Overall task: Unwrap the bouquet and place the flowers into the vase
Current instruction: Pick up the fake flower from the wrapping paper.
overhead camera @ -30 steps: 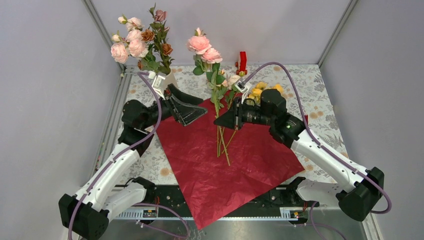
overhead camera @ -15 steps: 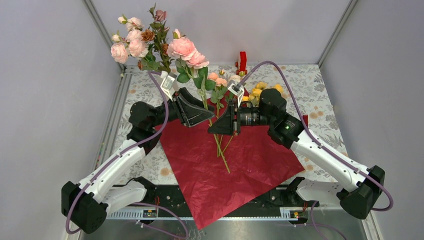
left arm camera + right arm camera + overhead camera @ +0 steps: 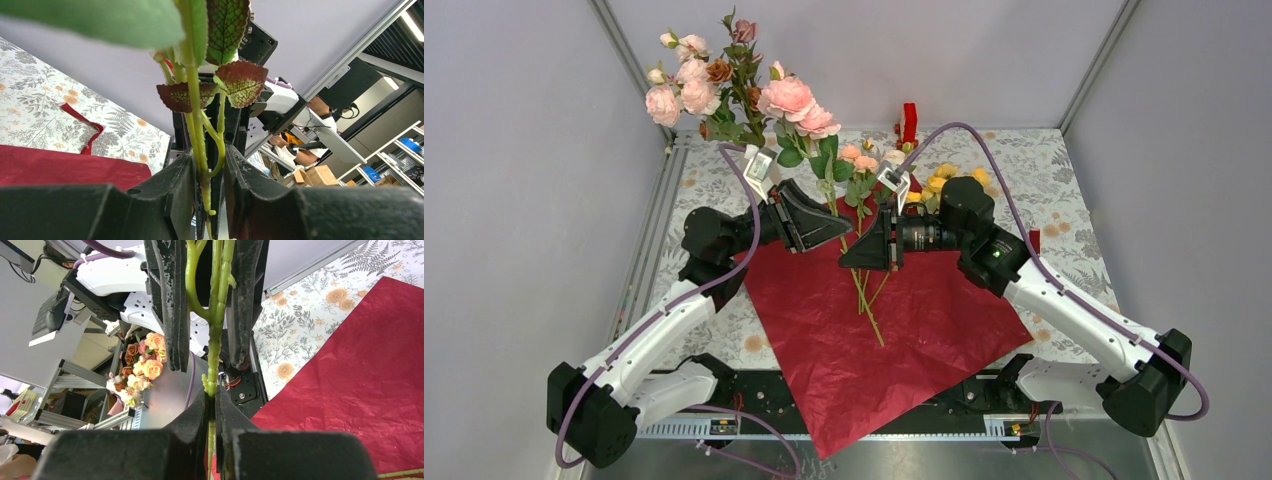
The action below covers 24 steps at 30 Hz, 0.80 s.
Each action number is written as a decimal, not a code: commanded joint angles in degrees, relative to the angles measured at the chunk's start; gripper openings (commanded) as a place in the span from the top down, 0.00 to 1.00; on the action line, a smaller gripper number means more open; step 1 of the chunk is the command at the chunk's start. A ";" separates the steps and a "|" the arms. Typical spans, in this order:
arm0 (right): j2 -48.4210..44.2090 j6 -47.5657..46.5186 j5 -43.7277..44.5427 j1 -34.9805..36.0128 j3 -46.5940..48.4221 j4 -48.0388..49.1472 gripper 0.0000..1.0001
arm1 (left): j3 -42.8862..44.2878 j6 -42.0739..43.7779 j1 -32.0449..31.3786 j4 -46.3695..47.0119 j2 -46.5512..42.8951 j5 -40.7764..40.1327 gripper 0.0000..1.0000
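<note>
Your left end effector has shifted slightly and now sits above the middle of the surface, its jaws drawn in from wide to narrow around the pink rose stem. Your right end effector has carried that stem leftward to meet it and is clenched on it lower down. In the left wrist view the stem runs between the fingers, but you cannot tell whether they have bitten yet.

This reads as a handover. Once the left side holds firm, the right can let go, and the rose can travel to the vase.

The vase itself is all but hidden behind the left wrist. The flowers already in it rise at the far left. The red wrapping paper lies flat and open, and a few stems rest on it. Yellow blooms show behind the right arm.

No brand, label or writing can be read. The small white tags on the wrists are too small.
</note>
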 commanded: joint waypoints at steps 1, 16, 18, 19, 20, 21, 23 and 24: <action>0.40 -1.72 -0.29 0.47 2.82 0.72 1.00 | -0.01 0.01 -0.17 3.22 -1.90 -1.07 0.73; -2.45 -4.35 7.67 0.42 1.48 -3.73 0.66 | 1.68 5.70 -0.17 -2.84 -2.81 -0.87 1.00; -4.28 -5.57 10.69 0.47 0.41 -4.19 0.49 | 3.81 10.83 -0.17 -9.89 -3.66 -1.56 1.00; -5.22 -6.13 12.40 0.47 -0.05 -4.61 0.43 | 5.03 14.13 -0.15 -13.77 -4.30 -2.57 1.00; -6.17 -6.71 13.95 0.47 -0.43 -4.93 0.37 | 6.47 18.65 -0.11 -18.25 -5.00 -3.86 1.00; -7.01 -7.29 15.99 0.47 -0.65 -7.13 0.33 | 8.06 22.53 -0.17 -23.04 -5.70 -5.31 1.00; -8.50 -8.00 21.01 0.46 -0.72 -10.17 0.27 | 11.86 29.01 -0.12 -32.73 -6.46 -9.44 1.00; -9.12 -8.30 24.31 0.32 -0.67 -11.98 0.25 | 13.85 33.89 -0.08 -37.15 -6.67 -12.33 1.00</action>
